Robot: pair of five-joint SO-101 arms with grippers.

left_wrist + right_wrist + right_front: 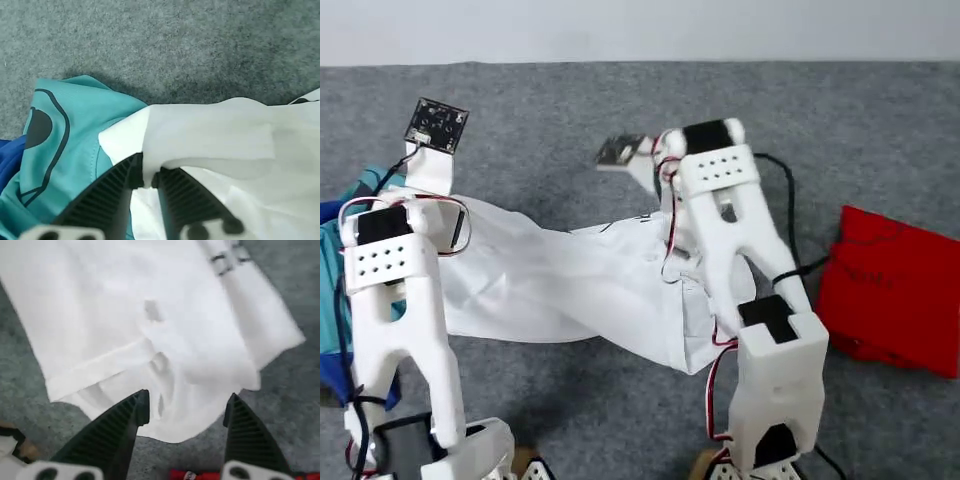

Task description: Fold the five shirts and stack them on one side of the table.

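Currently four shirts are visible: one white, one red, one teal, one blue. The white shirt (pixel 570 285) lies spread and rumpled on the grey table (pixel 570 120) between the two arms. The left gripper (pixel 146 172) has its fingers pinched shut on a folded edge of the white shirt, and that edge overlaps the teal shirt (pixel 75 125), which has a dark print. The blue shirt (pixel 7 155) peeks out just beside the teal one, at the left side of the table. The right gripper (pixel 187 399) hangs over the white shirt's other end, fingers spread wide and holding nothing. The red shirt (pixel 895 290) lies flat as one compact rectangle at the table's right side.
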